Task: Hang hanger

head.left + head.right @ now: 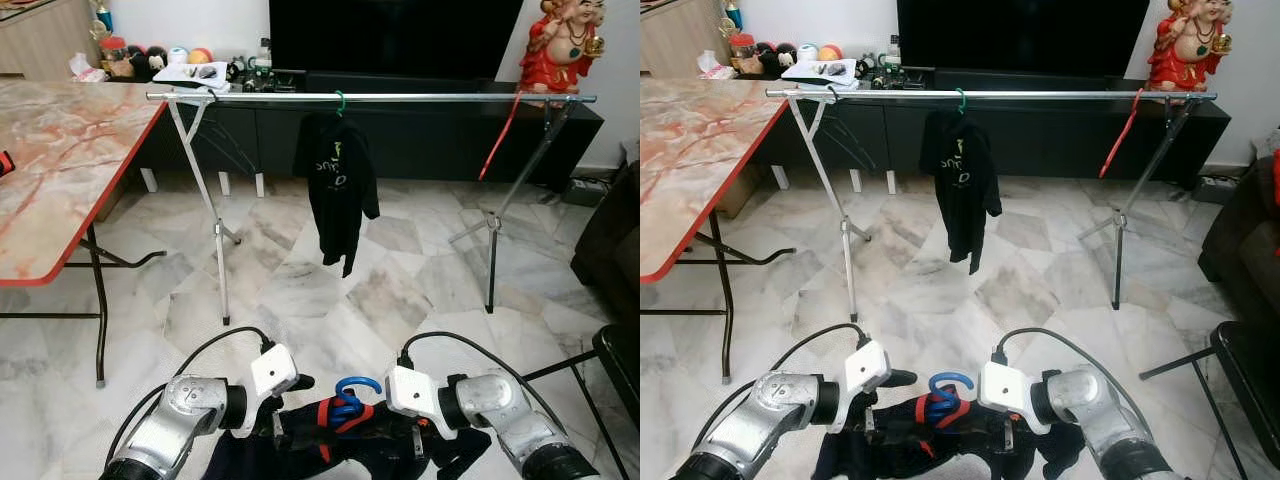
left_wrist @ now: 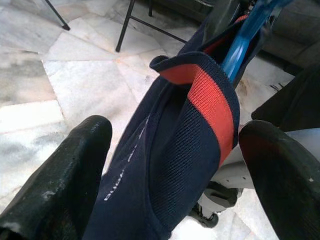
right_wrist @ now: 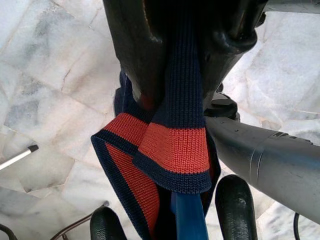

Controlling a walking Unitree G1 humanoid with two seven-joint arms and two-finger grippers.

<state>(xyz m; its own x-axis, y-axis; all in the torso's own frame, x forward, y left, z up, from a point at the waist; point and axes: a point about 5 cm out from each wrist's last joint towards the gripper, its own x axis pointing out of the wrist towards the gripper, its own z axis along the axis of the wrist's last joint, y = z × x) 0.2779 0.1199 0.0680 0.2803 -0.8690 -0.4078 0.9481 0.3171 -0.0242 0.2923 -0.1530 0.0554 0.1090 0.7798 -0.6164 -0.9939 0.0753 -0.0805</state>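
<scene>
left hand [image 2: 170,165]: fingers apart around navy garment [image 2: 175,150] | right hand [image 3: 175,65]: clamped on garment collar | blue hanger [image 1: 356,393]: inside garment, low between hands, well short of rail [image 1: 400,97]

Home living room: marble floor [image 1: 300,290], television [image 1: 395,35] on low cabinet [image 1: 420,130], clothes rack [image 1: 370,98], folding table [image 1: 60,150].

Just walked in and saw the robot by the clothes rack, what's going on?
The robot holds a navy garment with a red-striped collar on a blue plastic hanger between both arms, low over the marble floor. The right end effector is shut on the collar; the left end effector is open around the fabric. A black shirt already hangs on the silver rail ahead.
</scene>
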